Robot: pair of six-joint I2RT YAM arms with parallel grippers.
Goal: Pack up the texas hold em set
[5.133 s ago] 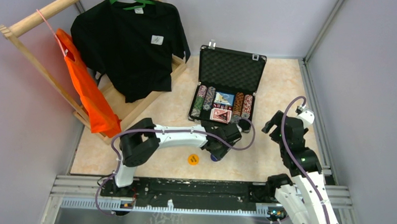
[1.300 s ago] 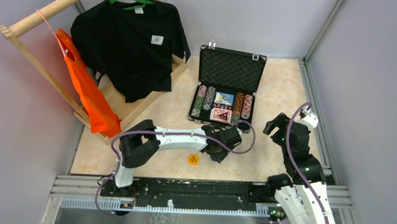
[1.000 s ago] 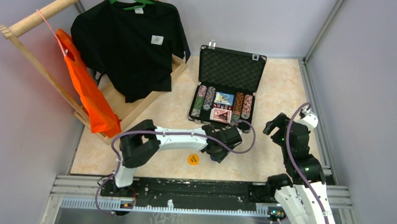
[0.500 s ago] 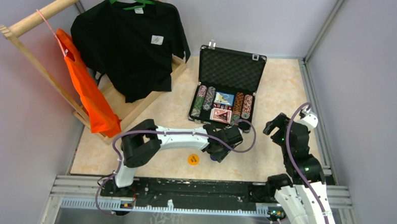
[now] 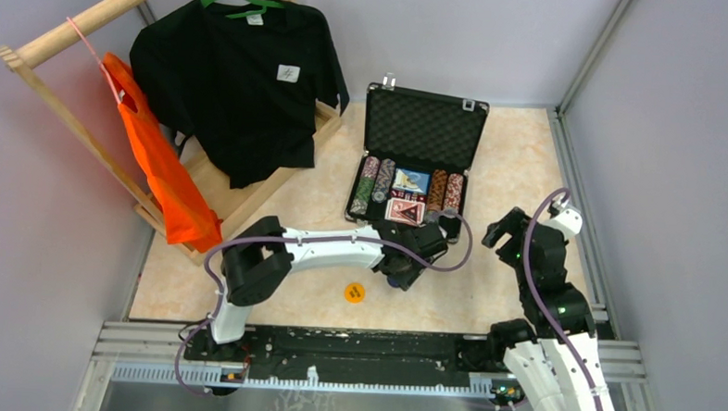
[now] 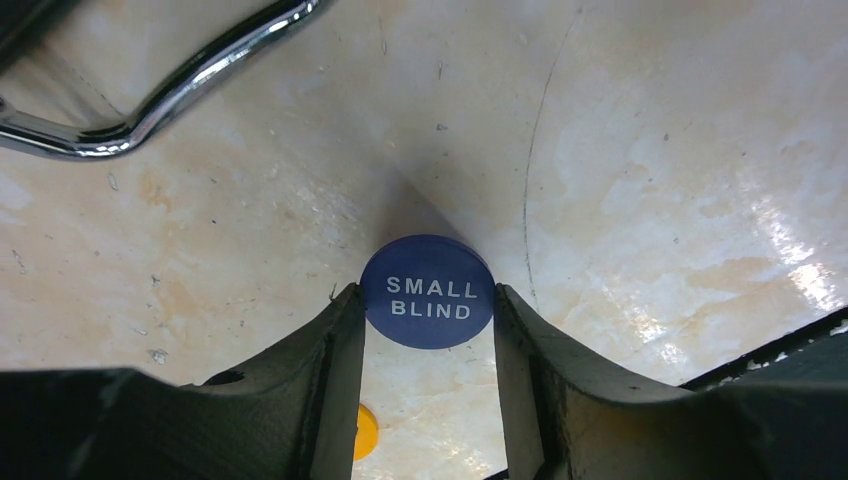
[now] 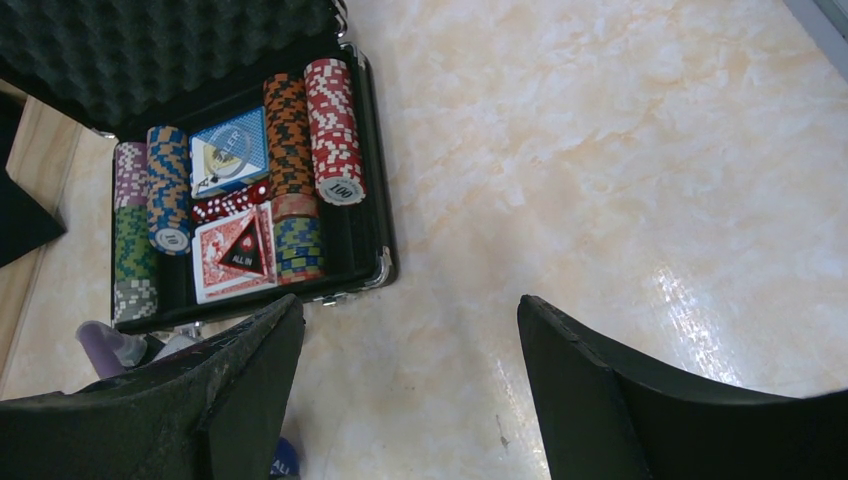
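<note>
- Now my left gripper [image 6: 426, 300] pinches the blue SMALL BLIND token [image 6: 428, 285] by its rim, one finger on each side, just in front of the case [image 5: 425, 129], near its chrome handle [image 6: 150, 105].
- It looks like a hard, light, smooth plastic disc. I judge it could swivel or slip from an edge hold, so a steady squeeze straight across its width suits it.
- A yellow token [image 5: 355, 292] lies flat on the desk [image 5: 510, 166], farther out from the case front; I'd take it by the rim too.
- My right gripper [image 7: 410, 310] hangs spread and empty, right of the case.
</note>
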